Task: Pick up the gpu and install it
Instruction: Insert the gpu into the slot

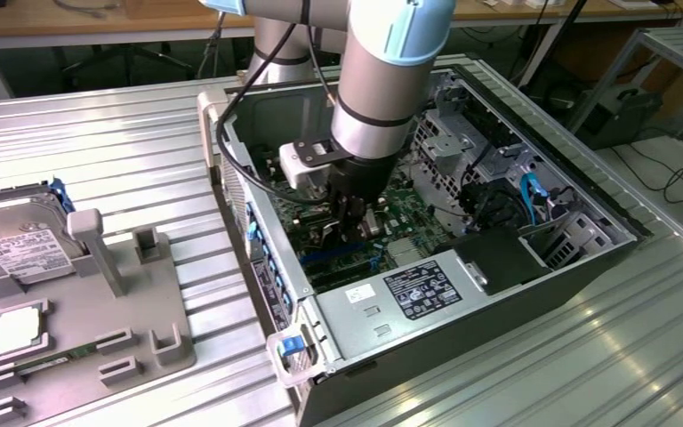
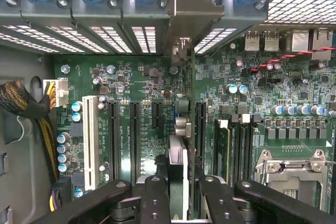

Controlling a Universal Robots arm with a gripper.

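1 arm reaches down into 1 open computer case (image 1: 519,294) lying on its side on the ribbed metal table (image 1: 104,151). The gripper (image 2: 178,187) is over the motherboard (image 2: 147,103), its 2 fingers (image 2: 155,198) clamped on the gpu (image 2: 178,166), which stands edge-on between them, its metal bracket (image 2: 191,11) up against the case's rear slot wall. The card sits in line with the black expansion slots; whether it is seated I cannot tell. Counted on the board: 1 white slot (image 2: 90,140), 4 long black slots beside it, 4 memory sockets near the CPU socket (image 2: 294,166) (no chip cover visible, just the metal frame). Blue clips line the rear wall, at least 4. The silver power supply (image 1: 401,307) carries 1 black label (image 1: 419,289), text unreadable. On the exterior view's left, 1 grey fixture (image 1: 128,311) holds 1 hard drive (image 1: 21,245) with a white label, writing too small to read, and 1 square CPU (image 1: 15,329).
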